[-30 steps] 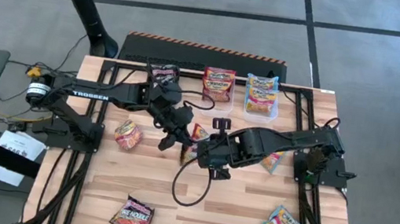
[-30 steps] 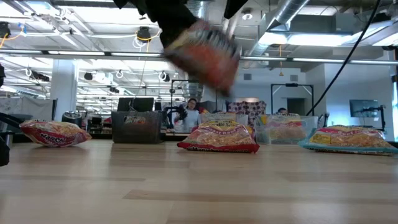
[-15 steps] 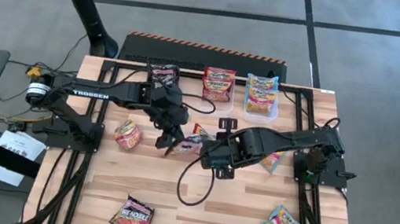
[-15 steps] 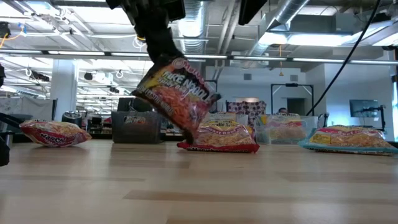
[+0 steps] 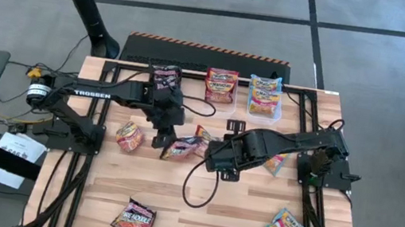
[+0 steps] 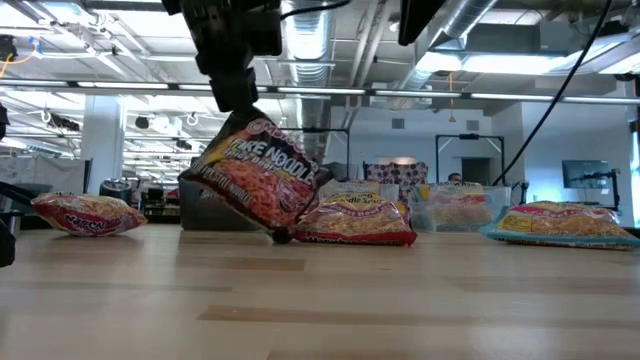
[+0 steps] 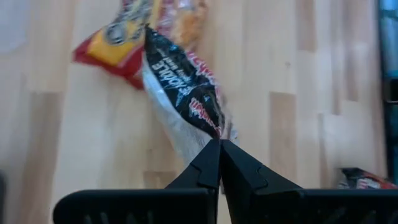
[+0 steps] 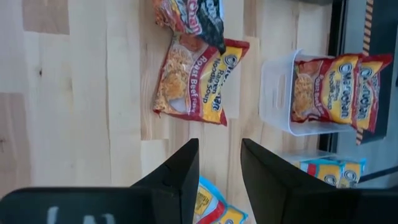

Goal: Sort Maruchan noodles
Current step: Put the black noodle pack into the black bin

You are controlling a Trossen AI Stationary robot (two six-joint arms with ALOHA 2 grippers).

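Left gripper (image 7: 219, 144) pinches one corner of the dark fire-noodle packet (image 6: 258, 178), which hangs tilted, its low corner at the wooden table (image 6: 320, 300) beside a red roast-beef packet (image 8: 198, 78). Slick crinkly film could slip free. Right gripper (image 8: 219, 158), parted and empty, hovers nearby.
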